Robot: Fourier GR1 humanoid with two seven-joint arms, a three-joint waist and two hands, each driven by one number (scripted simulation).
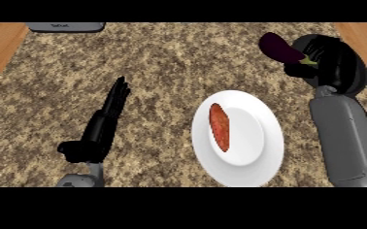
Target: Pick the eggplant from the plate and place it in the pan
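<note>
With the eggplant [279,48] already off the white plate [247,172] and carried in the right hand [315,60], whose fingers curl round its stem end, the pick looks done; the placing is left, and the dark pan is in view, partly hidden behind that hand. An orange-red vegetable [219,127] lies on the plate. At lower left, the left hand [104,121] rests open, fingers straight, over the speckled stone surface [165,63], wood showing at its edges.

Speckled brown granite counter [165,68] is carrying a white plate [247,170] at lower right; an orange-red oblong item [219,126] is lying on the plate. A grey object [66,26] is sitting at the far left edge.
</note>
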